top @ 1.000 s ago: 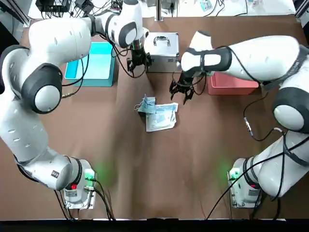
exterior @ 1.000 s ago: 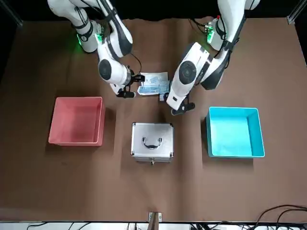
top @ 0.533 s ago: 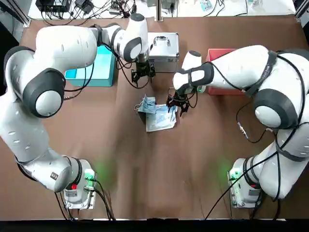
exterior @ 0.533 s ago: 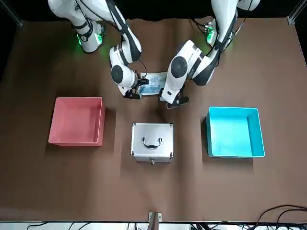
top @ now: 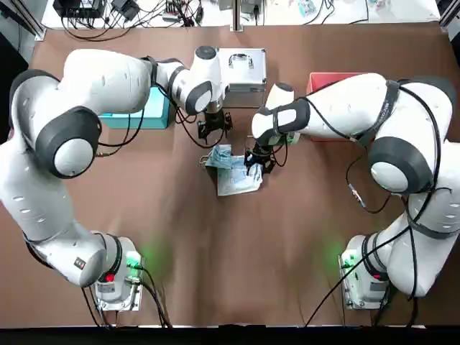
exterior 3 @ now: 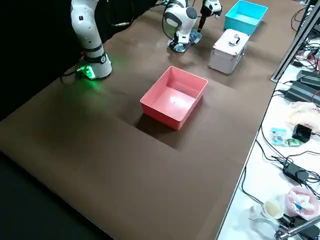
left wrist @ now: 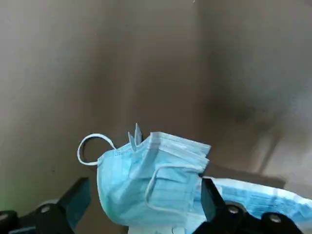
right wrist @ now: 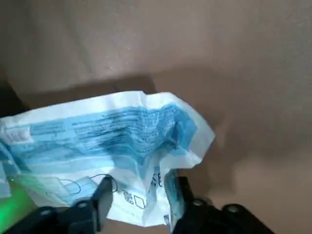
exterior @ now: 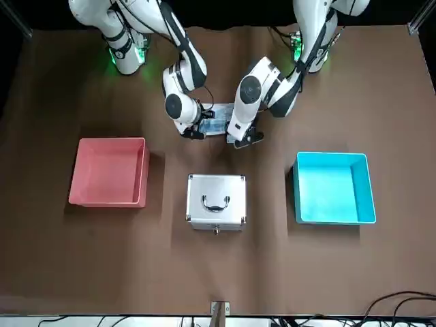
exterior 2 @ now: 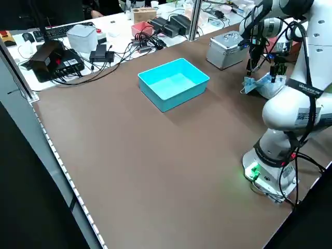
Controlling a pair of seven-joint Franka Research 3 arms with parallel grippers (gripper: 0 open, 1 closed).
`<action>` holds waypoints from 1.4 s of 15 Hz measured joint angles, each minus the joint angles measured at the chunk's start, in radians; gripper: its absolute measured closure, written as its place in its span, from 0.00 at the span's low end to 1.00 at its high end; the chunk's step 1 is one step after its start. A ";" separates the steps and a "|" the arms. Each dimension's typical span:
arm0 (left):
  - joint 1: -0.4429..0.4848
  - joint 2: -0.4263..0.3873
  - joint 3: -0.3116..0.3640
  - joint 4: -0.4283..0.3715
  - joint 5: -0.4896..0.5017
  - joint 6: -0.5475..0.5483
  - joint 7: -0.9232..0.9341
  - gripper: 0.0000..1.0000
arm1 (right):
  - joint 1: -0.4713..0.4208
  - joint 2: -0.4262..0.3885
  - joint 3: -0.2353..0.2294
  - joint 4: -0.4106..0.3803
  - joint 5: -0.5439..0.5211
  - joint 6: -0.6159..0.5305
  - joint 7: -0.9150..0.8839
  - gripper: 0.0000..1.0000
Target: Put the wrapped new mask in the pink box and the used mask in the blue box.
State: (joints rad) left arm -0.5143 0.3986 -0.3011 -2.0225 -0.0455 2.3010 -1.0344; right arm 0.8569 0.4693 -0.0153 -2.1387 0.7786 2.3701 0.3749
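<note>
From overhead, the wrapped new mask [top: 239, 178] and the used mask [top: 219, 156] lie touching mid-surface; the right gripper [top: 256, 162] is down on the packet's edge, the left gripper [top: 214, 128] just beyond the bare mask

Front view: the pink box [exterior: 109, 171] and the blue box [exterior: 333, 188] both sit empty, so nothing's delivered yet

Left wrist: fingers spread wide over the crumpled mask, empty

Right wrist: fingers narrowly apart, straddling the packet's raised corner, not clamped
</note>
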 joint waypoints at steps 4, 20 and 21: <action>-0.038 0.036 0.000 -0.005 0.030 0.021 -0.066 0.00 | -0.001 0.003 -0.003 0.009 0.004 -0.012 0.000 0.80; -0.046 0.079 0.004 0.001 0.062 0.053 -0.131 0.85 | -0.274 -0.187 -0.057 0.097 -0.192 -0.476 -0.082 0.92; -0.046 0.079 0.004 0.002 0.062 0.053 -0.133 0.91 | -0.304 -0.200 -0.058 0.119 -0.215 -0.529 -0.082 0.92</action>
State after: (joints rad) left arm -0.5603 0.4775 -0.2970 -2.0202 0.0162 2.3539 -1.1678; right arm 0.5527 0.2695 -0.0735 -2.0193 0.5633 1.8412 0.2925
